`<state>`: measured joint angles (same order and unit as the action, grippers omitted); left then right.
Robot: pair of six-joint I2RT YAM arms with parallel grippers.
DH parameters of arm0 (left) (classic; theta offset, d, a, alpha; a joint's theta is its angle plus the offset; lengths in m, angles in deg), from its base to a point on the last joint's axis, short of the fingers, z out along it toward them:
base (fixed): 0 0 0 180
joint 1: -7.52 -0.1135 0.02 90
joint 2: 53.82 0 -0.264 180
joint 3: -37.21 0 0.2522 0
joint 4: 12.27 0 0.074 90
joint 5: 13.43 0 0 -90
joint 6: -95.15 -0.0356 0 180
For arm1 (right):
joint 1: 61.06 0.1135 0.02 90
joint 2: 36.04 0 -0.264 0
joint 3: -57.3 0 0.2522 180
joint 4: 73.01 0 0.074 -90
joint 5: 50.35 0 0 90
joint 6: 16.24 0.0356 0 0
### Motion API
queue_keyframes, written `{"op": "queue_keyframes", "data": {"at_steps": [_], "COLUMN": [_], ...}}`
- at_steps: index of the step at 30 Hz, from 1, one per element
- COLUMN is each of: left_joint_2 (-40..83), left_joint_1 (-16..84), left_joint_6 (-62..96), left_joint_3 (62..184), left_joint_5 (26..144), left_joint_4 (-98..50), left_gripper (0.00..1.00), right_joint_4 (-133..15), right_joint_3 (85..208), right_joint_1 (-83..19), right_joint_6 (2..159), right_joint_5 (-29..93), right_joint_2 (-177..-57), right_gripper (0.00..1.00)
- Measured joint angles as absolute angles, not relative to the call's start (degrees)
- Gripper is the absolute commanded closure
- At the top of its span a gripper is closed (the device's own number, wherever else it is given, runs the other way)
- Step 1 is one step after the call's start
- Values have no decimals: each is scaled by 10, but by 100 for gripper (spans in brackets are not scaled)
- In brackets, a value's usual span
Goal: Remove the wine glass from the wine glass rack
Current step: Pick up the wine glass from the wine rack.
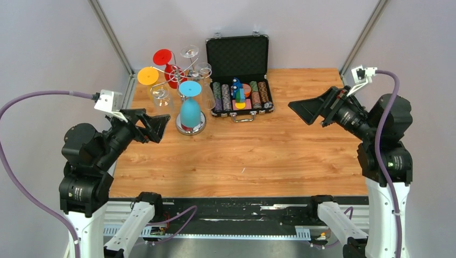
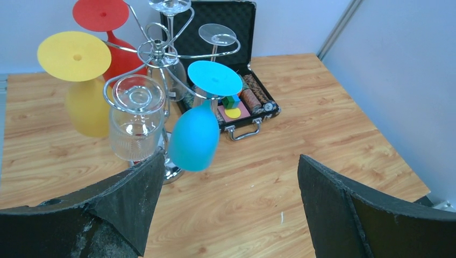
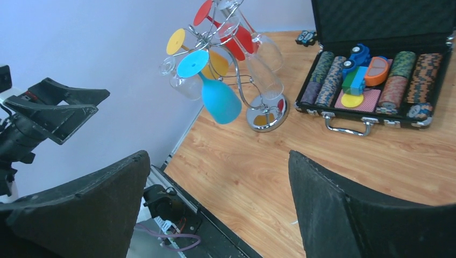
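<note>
The chrome wine glass rack (image 1: 191, 127) stands at the back left of the table, its curled arms holding several glasses upside down. A blue glass (image 1: 189, 111) hangs nearest me, with yellow (image 1: 148, 76), red (image 1: 163, 57) and clear glasses (image 1: 160, 94) behind. My left gripper (image 1: 161, 128) is open and empty, just left of the rack's base. In the left wrist view the blue glass (image 2: 193, 137) and a ribbed clear glass (image 2: 135, 126) hang just beyond the open gripper (image 2: 230, 161). My right gripper (image 1: 301, 112) is open and empty at the right, pointing towards the rack (image 3: 267, 115).
An open black chip case (image 1: 239, 58) with poker chips and small toys sits right of the rack at the back. Grey walls and metal frame posts close in the table on the left, back and right. Bare wood lies in front of the rack and case.
</note>
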<state>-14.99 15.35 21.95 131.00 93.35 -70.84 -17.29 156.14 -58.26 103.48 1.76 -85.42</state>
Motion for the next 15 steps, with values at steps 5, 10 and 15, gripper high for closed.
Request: {"op": "queue_keyframes", "data": {"at_steps": [5, 10, 15], "left_joint_2": [-157, -169, -175], "left_joint_1": [154, 154, 154], "left_joint_6": [221, 226, 228], "left_joint_3": [1305, 1276, 1248], "left_joint_5": [924, 915, 904], "left_joint_4": [-707, -701, -701], "left_gripper": [0, 0, 0], "right_joint_4": [-200, -213, -227], "right_joint_3": [1557, 1557, 1559], "right_joint_1": [-561, -463, -375], "right_joint_6": [1050, 1052, 1058], "right_joint_5": [1, 41, 94], "right_joint_2": [-886, -929, -985], "right_gripper": [4, 6, 10]}}
